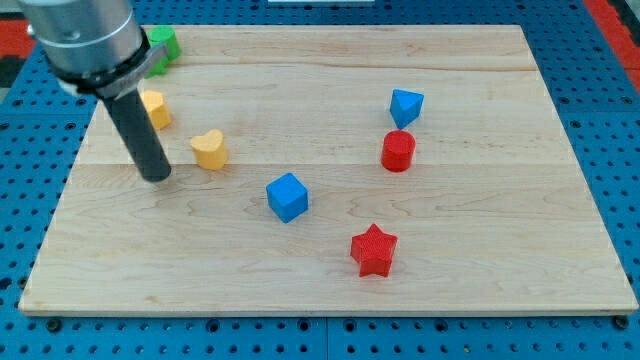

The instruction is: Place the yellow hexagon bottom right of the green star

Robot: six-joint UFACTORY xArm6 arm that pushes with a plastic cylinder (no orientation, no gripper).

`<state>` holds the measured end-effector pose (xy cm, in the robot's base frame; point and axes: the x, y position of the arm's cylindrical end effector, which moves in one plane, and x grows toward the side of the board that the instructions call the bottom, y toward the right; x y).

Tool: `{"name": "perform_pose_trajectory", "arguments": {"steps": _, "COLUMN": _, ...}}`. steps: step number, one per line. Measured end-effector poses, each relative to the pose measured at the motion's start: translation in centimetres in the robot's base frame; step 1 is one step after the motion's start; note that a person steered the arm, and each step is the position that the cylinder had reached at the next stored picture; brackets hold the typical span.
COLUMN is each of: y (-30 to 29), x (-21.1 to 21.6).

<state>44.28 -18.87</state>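
The yellow hexagon (155,108) lies near the view's upper left, partly hidden behind my rod. The green star (161,47) sits above it at the board's top left corner, partly hidden by the arm's body. My tip (157,177) rests on the board just below the yellow hexagon and left of a yellow heart-shaped block (210,149). The tip touches no block.
A blue cube (288,196) lies in the middle. A red star (374,250) lies below and right of it. A red cylinder (397,151) and a blue angular block (405,106) stand at the right. The wooden board (500,250) ends in blue pegboard all around.
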Motion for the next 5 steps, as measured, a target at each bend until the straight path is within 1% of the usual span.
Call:
{"name": "perform_pose_trajectory", "arguments": {"steps": 1, "y": -4.2, "x": -4.8}}
{"name": "perform_pose_trajectory", "arguments": {"steps": 2, "y": -4.2, "x": -6.4}}
{"name": "perform_pose_trajectory", "arguments": {"steps": 3, "y": -4.2, "x": -6.7}}
{"name": "perform_pose_trajectory", "arguments": {"steps": 4, "y": -4.2, "x": -8.2}}
{"name": "perform_pose_trajectory", "arguments": {"steps": 5, "y": -8.5, "x": -9.8}}
